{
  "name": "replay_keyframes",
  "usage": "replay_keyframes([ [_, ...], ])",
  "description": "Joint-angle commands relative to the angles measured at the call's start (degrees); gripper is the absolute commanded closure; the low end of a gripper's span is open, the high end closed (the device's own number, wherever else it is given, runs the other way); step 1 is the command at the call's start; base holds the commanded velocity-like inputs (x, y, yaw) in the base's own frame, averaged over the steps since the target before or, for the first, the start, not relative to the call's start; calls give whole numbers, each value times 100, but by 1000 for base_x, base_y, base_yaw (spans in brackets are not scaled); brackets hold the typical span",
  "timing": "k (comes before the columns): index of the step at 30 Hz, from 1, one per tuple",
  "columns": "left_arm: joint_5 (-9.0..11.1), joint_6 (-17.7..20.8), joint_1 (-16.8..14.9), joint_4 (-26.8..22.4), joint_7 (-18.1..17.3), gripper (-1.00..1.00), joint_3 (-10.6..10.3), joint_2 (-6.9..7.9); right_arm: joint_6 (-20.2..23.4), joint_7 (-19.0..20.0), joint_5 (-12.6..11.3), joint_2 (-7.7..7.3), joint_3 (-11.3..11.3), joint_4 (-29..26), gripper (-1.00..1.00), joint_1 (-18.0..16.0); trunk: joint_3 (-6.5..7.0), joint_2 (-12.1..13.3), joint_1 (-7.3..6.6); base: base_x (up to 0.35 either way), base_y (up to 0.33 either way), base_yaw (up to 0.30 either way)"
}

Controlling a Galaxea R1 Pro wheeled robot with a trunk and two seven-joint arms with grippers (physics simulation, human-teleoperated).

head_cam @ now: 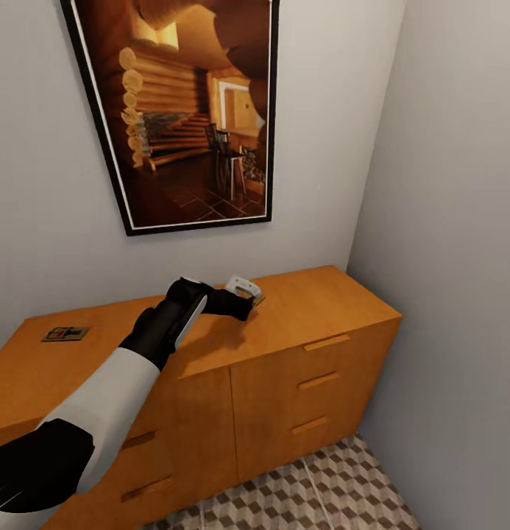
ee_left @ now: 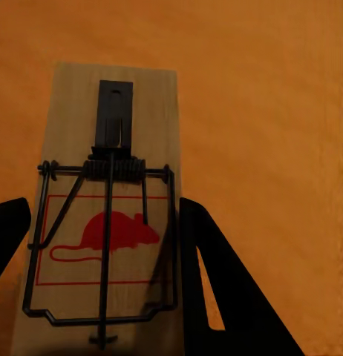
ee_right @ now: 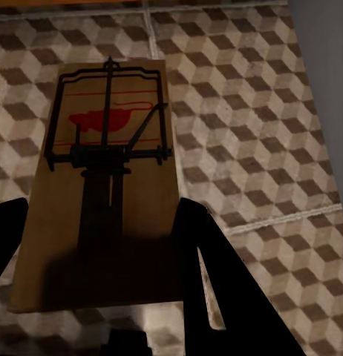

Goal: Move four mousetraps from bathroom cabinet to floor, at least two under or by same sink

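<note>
A: Head view first, from the left: one mousetrap (head_cam: pixel 65 334) lies flat near the left rear edge of the cabinet (head_cam: pixel 313 302) top, untouched, close to the wall.

B: And the left gripper (head_cam: pixel 247 294)?

A: Over the middle of the top, near the back edge. Its wrist view shows a second mousetrap (ee_left: pixel 105 215) between the dark fingers (ee_left: pixel 216 282), the fingers hugging the board's long sides. I judge the jaws clamped on it, gripped by the edges so the spring bar stays clear.

B: Room to lift?

A: Open above; the framed picture (head_cam: pixel 181 110) hangs higher on the wall. The side wall closes in past the cabinet's right end.

B: The right gripper (ee_right: pixel 97 289)?

A: Its wrist view has a third mousetrap (ee_right: pixel 105 185) clamped the same way, held over the cube-patterned bathroom floor (ee_right: pixel 253 111), with a wall at one corner of the view. No sink visible there.
</note>
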Motion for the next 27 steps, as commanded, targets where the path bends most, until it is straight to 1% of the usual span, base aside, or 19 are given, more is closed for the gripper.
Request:
replay_keyframes([
  [1, -3, 31, -4, 1, -14, 100, 1, 0, -16, -14, 39, 1, -31, 5, 100, -3, -6, -3, -4, -338, 0, 0],
  [11, -3, 31, -4, 16, -14, 100, 1, 0, -16, -19, 41, 1, -31, 5, 100, -3, -6, -3, -4, -339, -7, 0],
  [27, -11, 31, -4, 234, -14, 100, -7, 0, -16, -19, 40, 1, -31, 5, 100, -3, -6, -3, -4, -337, -112, 0],
])
